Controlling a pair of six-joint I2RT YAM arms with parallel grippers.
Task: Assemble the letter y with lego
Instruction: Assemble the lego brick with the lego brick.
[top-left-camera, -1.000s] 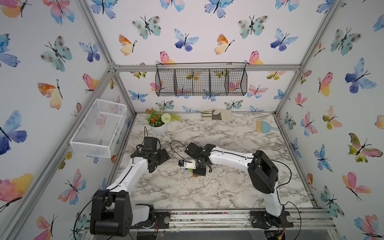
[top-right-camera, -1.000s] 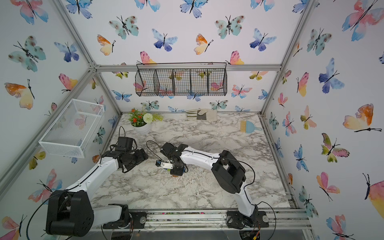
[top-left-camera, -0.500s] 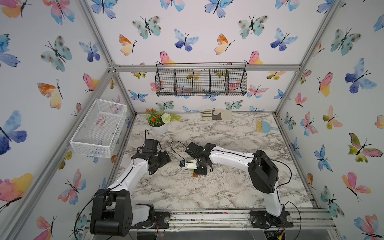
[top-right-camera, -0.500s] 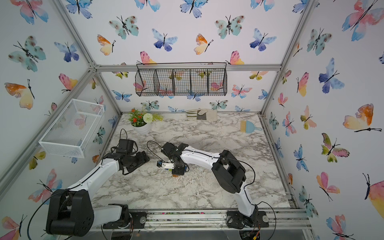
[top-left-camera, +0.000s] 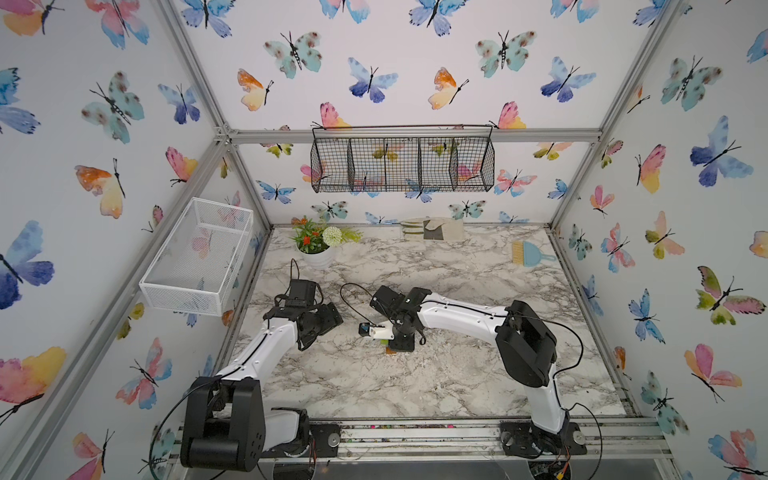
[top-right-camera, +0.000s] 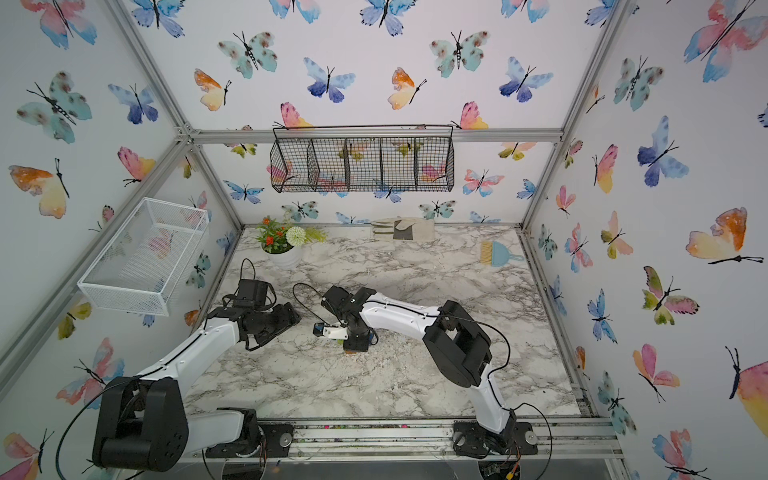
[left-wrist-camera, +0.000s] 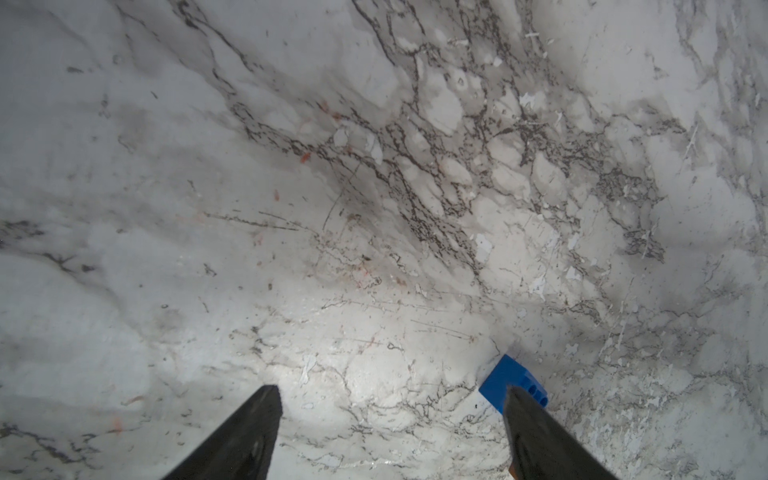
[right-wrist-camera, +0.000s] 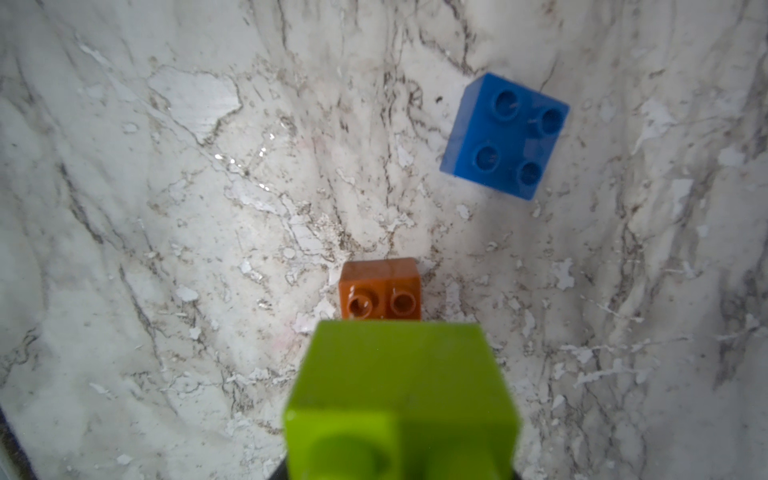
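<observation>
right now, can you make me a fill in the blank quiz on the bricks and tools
The held brick in the right tool is lime ___.
The blue brick has ___ studs on top.
The left tool stands ___, holding nothing.
Past the held brick, the half-hidden brick is ___.
Missing: green; four; open; orange.
</observation>
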